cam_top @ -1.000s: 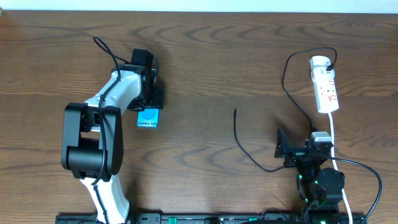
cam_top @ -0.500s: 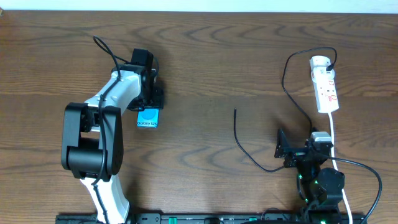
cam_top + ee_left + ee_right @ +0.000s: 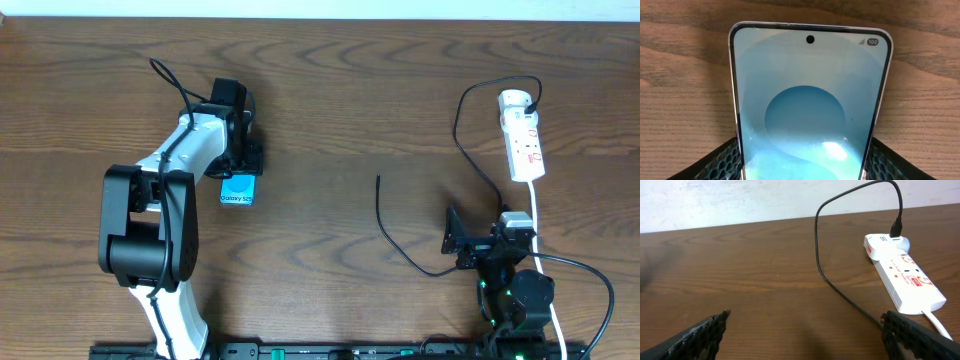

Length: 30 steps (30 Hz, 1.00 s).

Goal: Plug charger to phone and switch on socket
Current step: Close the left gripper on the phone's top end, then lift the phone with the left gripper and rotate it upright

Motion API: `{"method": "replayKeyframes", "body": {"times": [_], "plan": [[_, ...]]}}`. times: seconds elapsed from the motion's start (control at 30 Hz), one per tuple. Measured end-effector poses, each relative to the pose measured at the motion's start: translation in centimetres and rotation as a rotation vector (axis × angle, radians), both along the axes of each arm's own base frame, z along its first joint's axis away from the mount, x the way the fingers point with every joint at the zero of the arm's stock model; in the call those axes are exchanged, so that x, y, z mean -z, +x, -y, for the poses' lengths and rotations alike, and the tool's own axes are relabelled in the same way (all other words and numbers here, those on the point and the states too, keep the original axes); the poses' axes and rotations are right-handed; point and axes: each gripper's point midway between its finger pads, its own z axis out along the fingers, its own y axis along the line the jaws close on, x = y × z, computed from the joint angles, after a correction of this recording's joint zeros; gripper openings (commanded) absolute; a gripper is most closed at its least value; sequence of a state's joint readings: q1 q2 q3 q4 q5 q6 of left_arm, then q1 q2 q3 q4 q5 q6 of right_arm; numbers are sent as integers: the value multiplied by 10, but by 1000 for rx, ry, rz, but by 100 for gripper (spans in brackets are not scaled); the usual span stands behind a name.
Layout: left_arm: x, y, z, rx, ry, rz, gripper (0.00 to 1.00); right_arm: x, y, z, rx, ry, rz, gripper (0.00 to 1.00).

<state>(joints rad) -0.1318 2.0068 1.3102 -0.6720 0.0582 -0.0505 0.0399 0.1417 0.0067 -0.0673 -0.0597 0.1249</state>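
Left gripper (image 3: 240,158) clenched on phone (image 3: 238,189), fingers (image 3: 720,160) against both long edges. Phone flat on bench (image 3: 340,90), screen up, lit blue. Right gripper (image 3: 805,314) spread wide, holding nothing. Charger (image 3: 398,240) tip loose mid-bench, well apart from phone. Right wrist view shows its other end plugged into socket (image 3: 905,277). Left wrist view shows battery reading 100.

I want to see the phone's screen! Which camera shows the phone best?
The left wrist view: the phone fills the picture, with its blue screen and the "100" mark clear. The overhead view shows it only as a tiny blue rectangle. The right wrist view does not show it.
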Motion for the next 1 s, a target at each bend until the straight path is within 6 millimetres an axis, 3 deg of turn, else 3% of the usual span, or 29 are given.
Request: {"method": "replayKeyframes", "body": {"times": [0.1,0.63,0.8,1.0], "plan": [[0,0,0,0,0,0,8,0,0,0,0,0,0,99],[-3,-10,-1,-1,-2,-25,8,0,0,0,0,0,0,99],[-18,-11,1,-12,-17,1,7,0,0,0,0,0,0,99],[-50,-7,9,-18,-70,72,8,0,0,0,0,0,0,99]]}}
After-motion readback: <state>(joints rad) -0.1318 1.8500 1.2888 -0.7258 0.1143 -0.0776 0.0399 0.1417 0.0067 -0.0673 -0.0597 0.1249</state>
